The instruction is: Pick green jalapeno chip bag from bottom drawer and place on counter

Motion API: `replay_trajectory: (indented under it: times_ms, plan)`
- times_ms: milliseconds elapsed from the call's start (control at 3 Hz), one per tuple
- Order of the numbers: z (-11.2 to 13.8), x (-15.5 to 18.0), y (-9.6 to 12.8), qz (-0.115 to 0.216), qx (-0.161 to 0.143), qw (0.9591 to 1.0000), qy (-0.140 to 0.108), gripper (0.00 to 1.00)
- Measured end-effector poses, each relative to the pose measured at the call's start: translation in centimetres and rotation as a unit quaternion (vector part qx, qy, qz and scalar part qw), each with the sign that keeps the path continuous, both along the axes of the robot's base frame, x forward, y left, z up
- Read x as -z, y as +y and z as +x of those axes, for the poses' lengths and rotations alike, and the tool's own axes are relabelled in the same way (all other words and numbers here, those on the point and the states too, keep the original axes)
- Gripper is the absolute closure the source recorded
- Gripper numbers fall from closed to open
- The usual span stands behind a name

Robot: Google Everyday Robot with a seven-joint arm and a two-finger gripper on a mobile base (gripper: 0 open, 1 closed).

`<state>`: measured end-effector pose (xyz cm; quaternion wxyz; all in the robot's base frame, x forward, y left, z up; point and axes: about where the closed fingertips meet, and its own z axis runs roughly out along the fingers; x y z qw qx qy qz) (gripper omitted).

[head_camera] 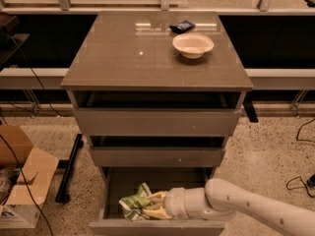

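Note:
The green jalapeno chip bag is light green with white patches and sits inside the open bottom drawer, near its front left. My gripper reaches in from the right and is shut on the bag's right side. The white arm stretches across the drawer's front right. The counter is the glossy grey-brown top of the cabinet, above.
A white bowl and a small dark blue packet sit at the back right of the counter. The two upper drawers stand slightly open. A cardboard box and a black bar lie on the floor at left.

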<state>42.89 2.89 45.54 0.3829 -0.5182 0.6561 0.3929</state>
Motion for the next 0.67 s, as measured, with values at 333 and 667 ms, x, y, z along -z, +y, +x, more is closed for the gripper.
replay_trajectory:
  times_ms: [333,667]
  plan:
    - [-2.9,-6.9,-2.1,0.017,-0.017,0.9957,-0.09,1.0]
    - [-2.6,-12.3,-3.7,0.026,0.0,0.9869,-0.159,1.0]
